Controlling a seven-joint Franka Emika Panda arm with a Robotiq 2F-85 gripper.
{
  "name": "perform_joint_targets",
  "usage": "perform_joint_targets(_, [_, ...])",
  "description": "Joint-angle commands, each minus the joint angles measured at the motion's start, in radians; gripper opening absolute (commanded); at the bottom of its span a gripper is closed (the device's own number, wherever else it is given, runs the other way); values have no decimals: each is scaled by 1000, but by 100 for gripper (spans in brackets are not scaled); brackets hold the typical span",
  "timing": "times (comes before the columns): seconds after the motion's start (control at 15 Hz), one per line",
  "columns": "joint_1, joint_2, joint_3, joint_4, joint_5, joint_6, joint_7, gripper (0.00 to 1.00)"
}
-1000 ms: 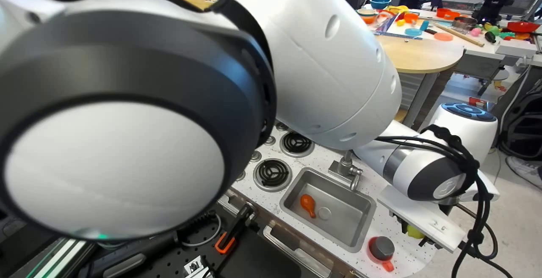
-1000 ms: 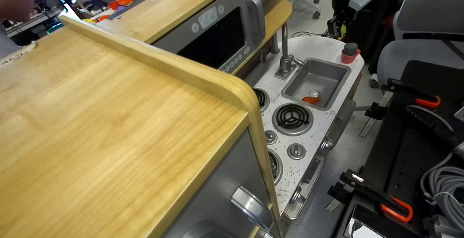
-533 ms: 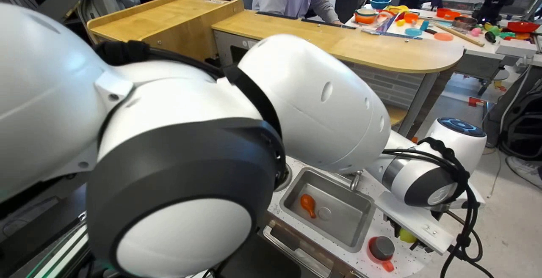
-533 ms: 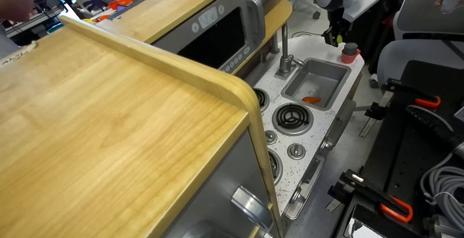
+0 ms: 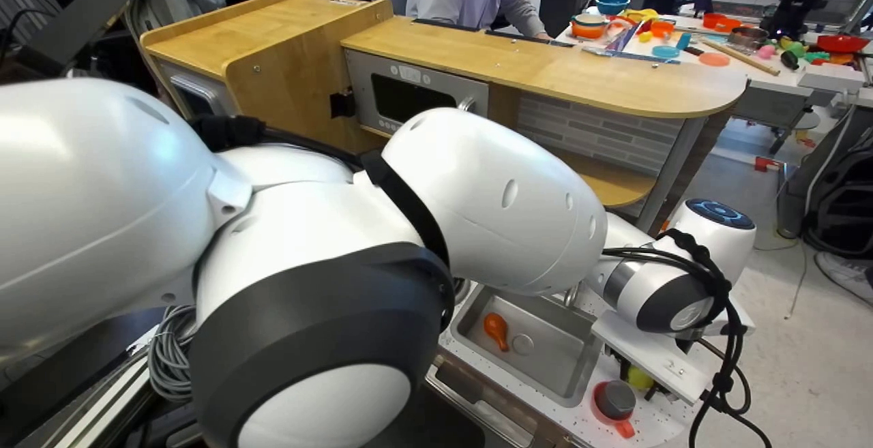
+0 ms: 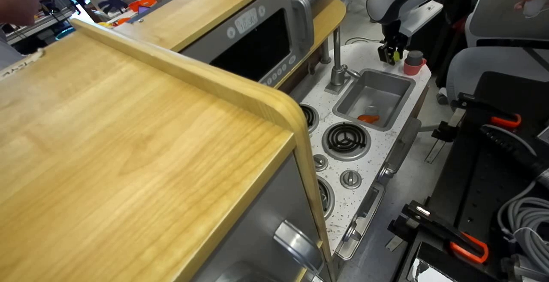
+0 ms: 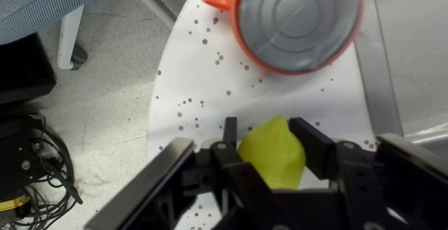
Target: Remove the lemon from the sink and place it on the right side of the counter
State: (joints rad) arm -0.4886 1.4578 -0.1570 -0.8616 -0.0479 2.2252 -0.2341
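Lowered: end effector (image 7: 265, 132), clamped on lemon (image 7: 274, 154), near red cup (image 6: 412, 68); counter (image 7: 196, 83) contact unclear.

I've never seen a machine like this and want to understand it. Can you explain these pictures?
This is a single white robot arm with a black gripper at its end, working at a white toy-kitchen counter. The two exterior views come from cameras outside the robot; the wrist view comes from a camera on the arm itself, looking past the gripper.

Set into the counter are black burners and a grey sink with an orange toy lying in it. Beside the sink, on the counter's rounded end, stands a red cup with a grey piece sticking up from it.

The gripper holds the lemon, a yellow-green toy, over that same end, near the cup. Whether the lemon touches the counter, I can't tell.
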Motion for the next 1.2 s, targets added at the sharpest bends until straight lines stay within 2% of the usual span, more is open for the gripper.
perform_joint_targets(0.0, [-7,5,7,34,-2,-47,-5,74])
perform_joint_targets(0.27, [-8,5,8,69,-2,-70,-16,100])
perform_joint_targets(0.53, [18,-109,-15,-55,-26,-39,-31,100])
perform_joint_targets(0.73, [32,-235,-18,-192,-42,-13,-68,100])
perform_joint_targets(1.13, [45,-464,-3,-440,-50,-7,-213,100])
